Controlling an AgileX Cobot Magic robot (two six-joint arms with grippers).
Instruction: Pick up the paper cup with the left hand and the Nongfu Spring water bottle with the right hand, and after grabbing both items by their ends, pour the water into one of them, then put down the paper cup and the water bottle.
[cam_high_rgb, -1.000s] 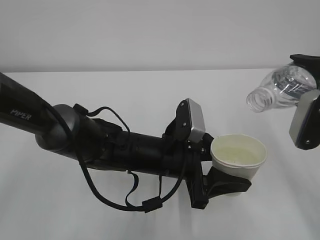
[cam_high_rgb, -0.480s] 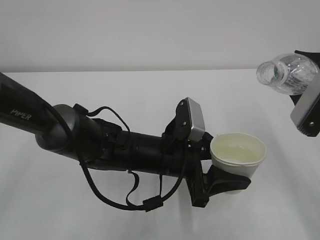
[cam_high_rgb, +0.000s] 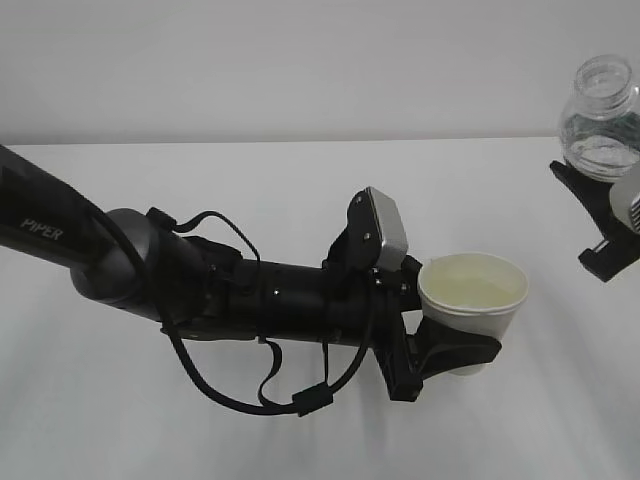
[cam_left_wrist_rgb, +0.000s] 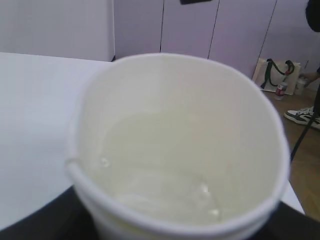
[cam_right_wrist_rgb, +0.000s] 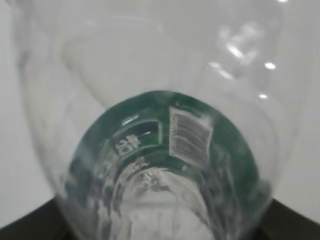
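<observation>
Cup (cam_high_rgb: 472, 296), clamped in my left gripper (cam_high_rgb: 440, 350), needs level lowering; right gripper (cam_high_rgb: 600, 225) clasps the upright bottle (cam_high_rgb: 603, 120).

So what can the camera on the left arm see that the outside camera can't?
Only the left wrist view shows the room past the table: a bag and a shoe on the floor. It also looks right down into the cup, where the water stands well above the bottom.

Only the exterior view shows the left arm itself, its jaws clamped around the cup, and the bottle standing upright in the right gripper, off to the right.

Both show the cup, open side up, and the white table.
</observation>
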